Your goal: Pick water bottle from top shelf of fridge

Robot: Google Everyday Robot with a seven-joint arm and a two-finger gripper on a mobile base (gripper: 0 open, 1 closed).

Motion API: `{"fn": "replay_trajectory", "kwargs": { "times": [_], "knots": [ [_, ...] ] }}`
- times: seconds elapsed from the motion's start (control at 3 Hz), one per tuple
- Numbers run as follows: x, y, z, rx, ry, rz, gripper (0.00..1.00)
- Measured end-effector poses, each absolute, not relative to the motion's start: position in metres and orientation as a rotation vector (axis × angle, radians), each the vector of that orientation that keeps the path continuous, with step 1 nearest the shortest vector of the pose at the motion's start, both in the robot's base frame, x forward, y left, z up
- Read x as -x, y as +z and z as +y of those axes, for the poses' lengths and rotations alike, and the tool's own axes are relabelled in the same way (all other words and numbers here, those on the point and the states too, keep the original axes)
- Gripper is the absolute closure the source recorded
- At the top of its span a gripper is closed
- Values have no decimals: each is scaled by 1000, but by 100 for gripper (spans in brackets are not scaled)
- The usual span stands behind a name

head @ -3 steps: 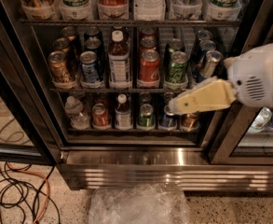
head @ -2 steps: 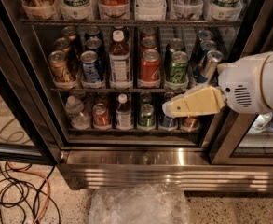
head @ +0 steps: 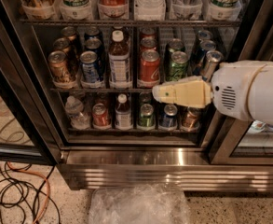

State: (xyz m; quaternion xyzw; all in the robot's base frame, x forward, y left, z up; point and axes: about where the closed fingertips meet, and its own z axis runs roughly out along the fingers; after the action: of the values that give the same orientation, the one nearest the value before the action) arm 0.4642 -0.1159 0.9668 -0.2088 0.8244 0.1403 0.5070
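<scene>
The water bottle stands in a translucent tray on the top shelf of the fridge. Only its clear ribbed lower body shows; its cap and label are cut off by the top edge. It stands between a red-labelled bottle and a can. My gripper, cream-coloured on a white arm, comes in from the right. It hangs in front of the two lower racks, well below the water bottle and slightly to its right, touching nothing.
Soda cans and a dark-liquid bottle fill the middle rack. A squat clear bottle stands on the low rack. Dark door frames flank the opening. Cables and a clear plastic bag lie on the floor.
My gripper and arm have moved left and slightly up across the front of the lower racks. The bottles and cans have not moved.
</scene>
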Motion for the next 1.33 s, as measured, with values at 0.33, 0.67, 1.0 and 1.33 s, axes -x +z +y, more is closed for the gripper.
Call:
{"fn": "replay_trajectory", "kwargs": {
  "times": [0.33,0.67,1.0,1.33],
  "knots": [
    [-476,986,-118,417,349,1925,0],
    [-481,977,-99,452,363,1909,0],
    [-519,1007,-91,360,378,1766,0],
    [-531,1021,-97,287,365,1711,0]
  ]
}}
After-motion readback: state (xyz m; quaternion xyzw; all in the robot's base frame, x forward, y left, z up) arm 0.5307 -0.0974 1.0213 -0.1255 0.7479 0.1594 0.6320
